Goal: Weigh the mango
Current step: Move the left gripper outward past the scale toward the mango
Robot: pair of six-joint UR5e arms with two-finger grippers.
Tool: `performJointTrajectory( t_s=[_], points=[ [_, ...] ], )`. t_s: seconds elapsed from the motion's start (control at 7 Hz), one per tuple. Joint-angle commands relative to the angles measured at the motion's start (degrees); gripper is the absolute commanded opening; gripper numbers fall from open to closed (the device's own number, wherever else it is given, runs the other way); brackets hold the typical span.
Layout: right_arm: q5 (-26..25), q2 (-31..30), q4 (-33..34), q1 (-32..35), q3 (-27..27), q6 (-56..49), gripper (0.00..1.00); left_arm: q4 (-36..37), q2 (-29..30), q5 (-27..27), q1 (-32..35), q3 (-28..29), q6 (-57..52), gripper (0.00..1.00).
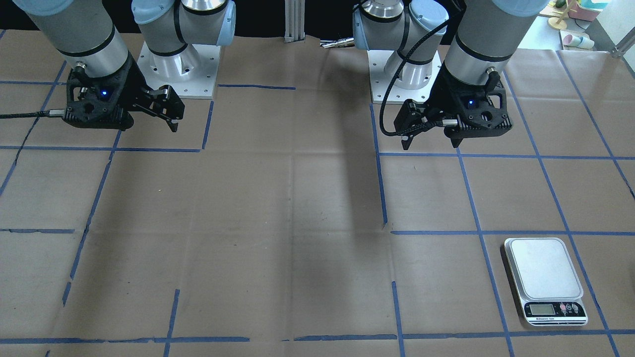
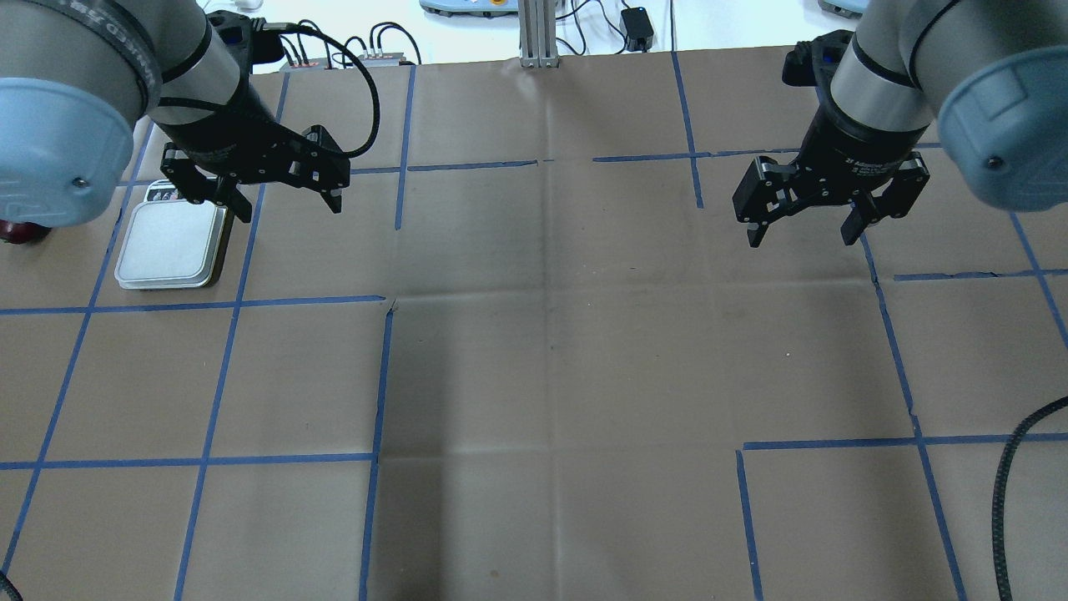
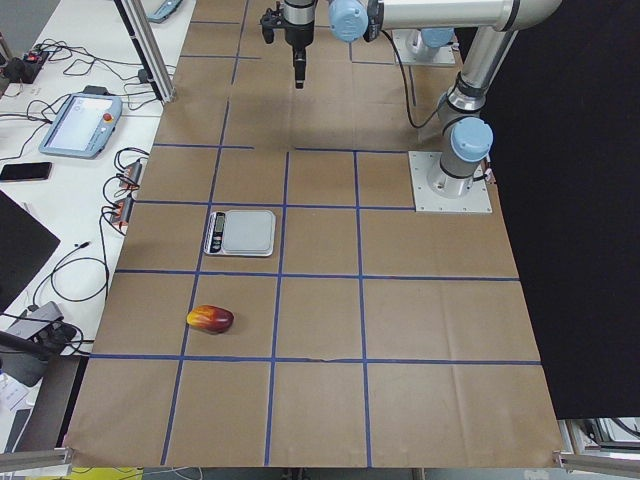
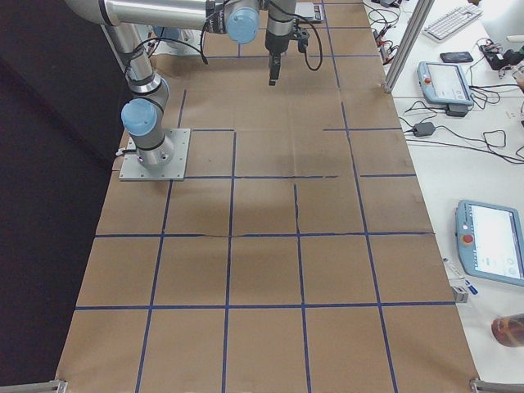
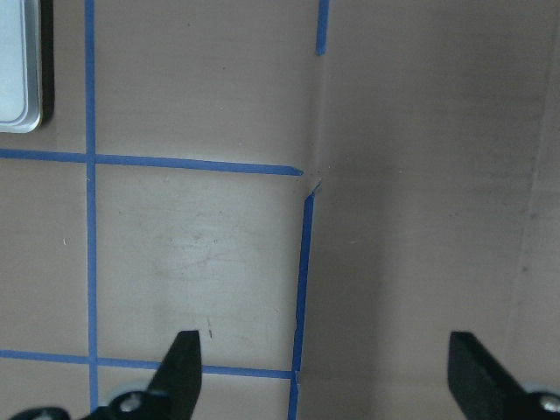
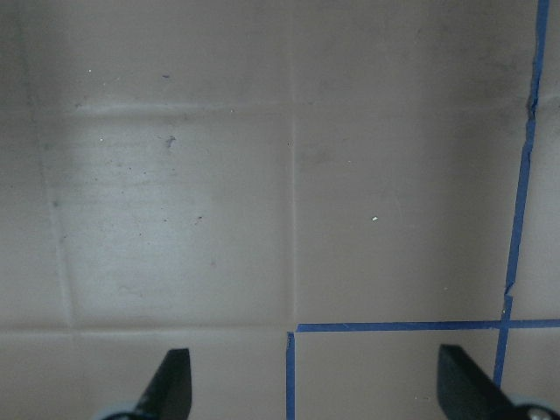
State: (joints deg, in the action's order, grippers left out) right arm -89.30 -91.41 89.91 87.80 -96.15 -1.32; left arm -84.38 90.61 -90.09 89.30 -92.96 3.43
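The mango (image 3: 210,319), dark red shading to orange-yellow, lies on the brown paper table, one grid square from the scale toward the table's left end. In the overhead view only its dark red edge (image 2: 17,231) shows, below my left arm's elbow. The silver scale (image 2: 171,246) (image 1: 543,277) has nothing on its platform; a corner of it shows in the left wrist view (image 5: 17,70). My left gripper (image 2: 290,209) (image 5: 324,376) hangs open and empty above the table, just right of the scale. My right gripper (image 2: 801,238) (image 6: 311,385) hangs open and empty over bare paper on the far right.
Blue tape lines (image 2: 380,376) divide the brown paper into squares. The two arm bases (image 1: 176,64) (image 1: 404,74) stand at the robot's edge. A white side bench with a teach pendant (image 3: 82,110) and cables runs along the table's far side.
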Motion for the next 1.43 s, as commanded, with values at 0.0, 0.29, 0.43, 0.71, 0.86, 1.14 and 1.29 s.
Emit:
performJointTrajectory(
  t_s=[0.0,0.29,0.43,0.71,0.86,1.14,1.29],
  points=[
    [0.0,0.0,0.0,0.0,0.0,0.0,1.00,0.0,0.0,0.0,0.0,0.2,0.0,1.00],
    [0.0,0.0,0.0,0.0,0.0,0.0,1.00,-0.1,0.3,0.3,-0.1,0.7,0.0,1.00],
    [0.0,0.0,0.0,0.0,0.0,0.0,1.00,-0.1,0.4,0.3,-0.2,0.9,-0.1,1.00],
    [0.0,0.0,0.0,0.0,0.0,0.0,1.00,-0.1,1.1,1.0,-1.7,1.5,-0.5,1.00],
    [0.0,0.0,0.0,0.0,0.0,0.0,1.00,0.0,1.9,1.1,-5.3,2.2,-1.5,1.00],
    [0.0,0.0,0.0,0.0,0.0,0.0,1.00,0.0,4.8,3.8,-16.7,4.4,-11.3,1.00],
    [0.0,0.0,0.0,0.0,0.0,0.0,1.00,0.0,8.2,3.7,-23.0,7.3,-18.3,1.00]
  ],
)
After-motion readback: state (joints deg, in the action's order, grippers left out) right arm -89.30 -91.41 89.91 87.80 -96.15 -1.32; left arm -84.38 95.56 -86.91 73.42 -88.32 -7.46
